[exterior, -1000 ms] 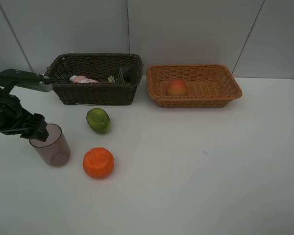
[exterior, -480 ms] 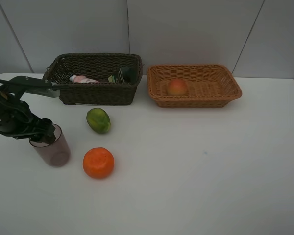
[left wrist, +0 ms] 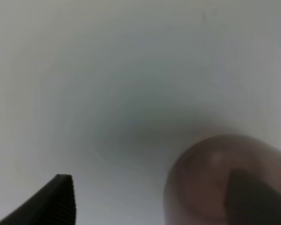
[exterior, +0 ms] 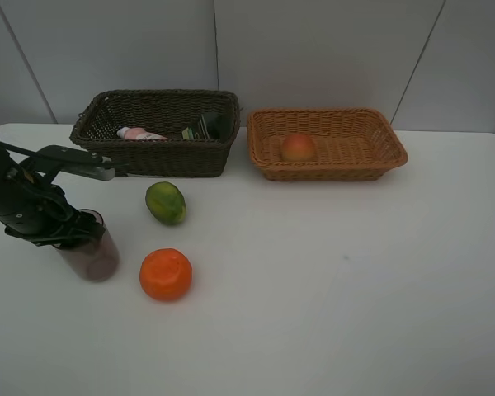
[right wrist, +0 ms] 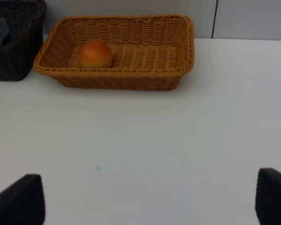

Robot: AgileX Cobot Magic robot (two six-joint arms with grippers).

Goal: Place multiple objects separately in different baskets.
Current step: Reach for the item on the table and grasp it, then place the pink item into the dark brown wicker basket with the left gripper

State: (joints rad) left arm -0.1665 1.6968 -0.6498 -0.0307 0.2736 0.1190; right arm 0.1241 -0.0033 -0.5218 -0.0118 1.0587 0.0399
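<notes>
A translucent mauve cup [exterior: 91, 257] stands upright at the table's left, and my left gripper [exterior: 76, 228] is down over its rim. In the left wrist view one finger shows dark through the cup [left wrist: 210, 183] wall, inside it. The other finger stands well clear outside, so the left gripper [left wrist: 157, 199] is open around the wall. A green fruit [exterior: 165, 202] and an orange [exterior: 166, 274] lie to the cup's right. The dark brown basket [exterior: 161, 158] holds a pink bottle [exterior: 136, 134] and a dark green bottle [exterior: 206, 126]. A peach-like fruit [exterior: 298, 147] lies in the tan basket [exterior: 330, 173]. My right gripper [right wrist: 150, 201] is open over bare table.
The two baskets stand side by side along the back wall. In the right wrist view the tan basket [right wrist: 122, 79] with the peach-like fruit [right wrist: 95, 54] lies ahead, and a corner of the dark basket [right wrist: 14, 61] is beside it. The right arm is out of the high view.
My left gripper has moved right and down over the cup, one finger now inside it, and its jaws have narrowed. The fruits, baskets and right gripper have not moved.
</notes>
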